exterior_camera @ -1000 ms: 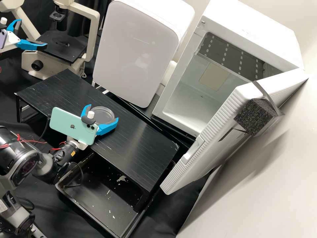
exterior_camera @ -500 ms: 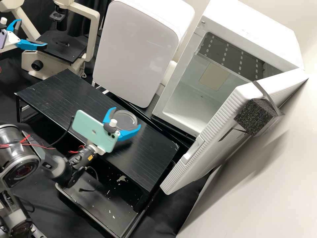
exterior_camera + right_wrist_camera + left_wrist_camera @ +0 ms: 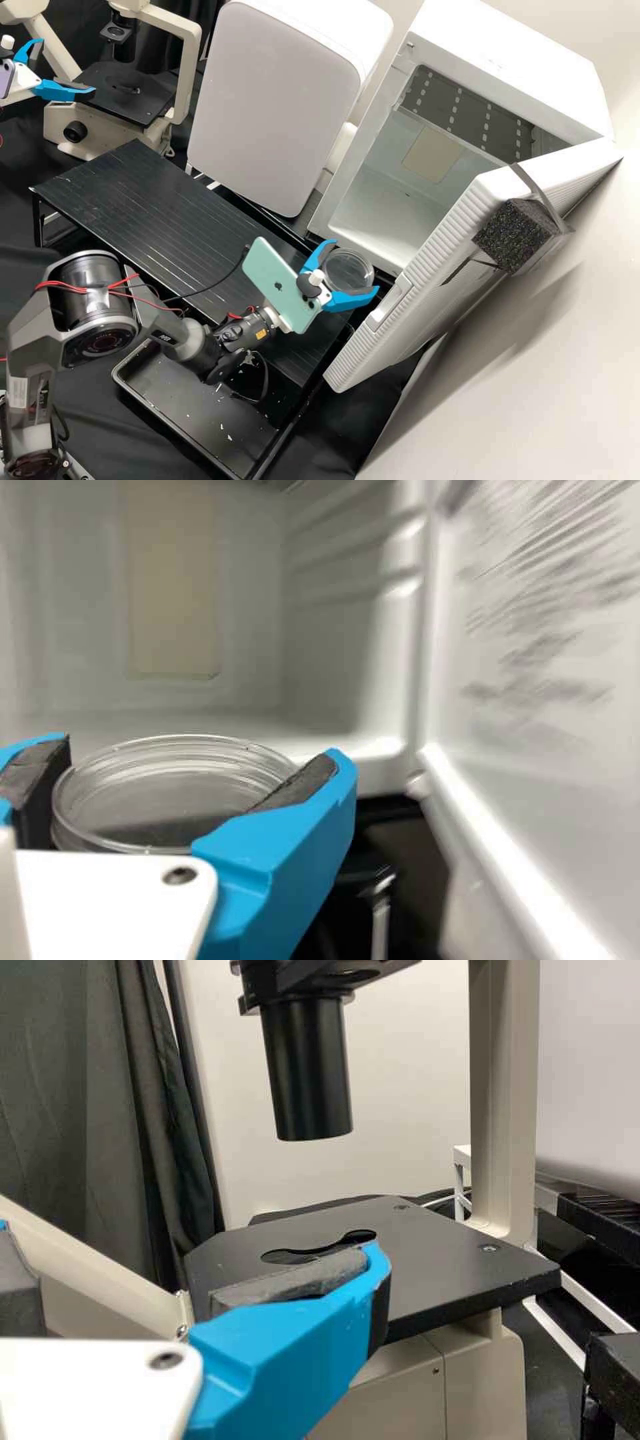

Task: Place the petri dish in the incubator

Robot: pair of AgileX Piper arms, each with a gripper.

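**Dish in hand, just outside the incubator's open front**

I have the petri dish in my right gripper, its two blue fingers parted only by the dish's width, with the dark pads pressing its sides. The clear dish looks close to level, and it sits just in front of the mouth of the incubator, outside it. The incubator's door stands wide open, so I judge the way in to be ready.

My left gripper is well apart from the incubator, near the microscope stage, its fingers spread wide with nothing between them. I see no part for it in this step.

By my reckoning the job is past its middle: the dish is gripped and lined up near the opening. What is left is to carry it in past the incubator's front edge, lower it onto the incubator's floor, let go and back out. I would keep the wrist level and leave room on the door side, since a finger could catch the incubator's door or front edge and tip the smooth dish out of my grip.
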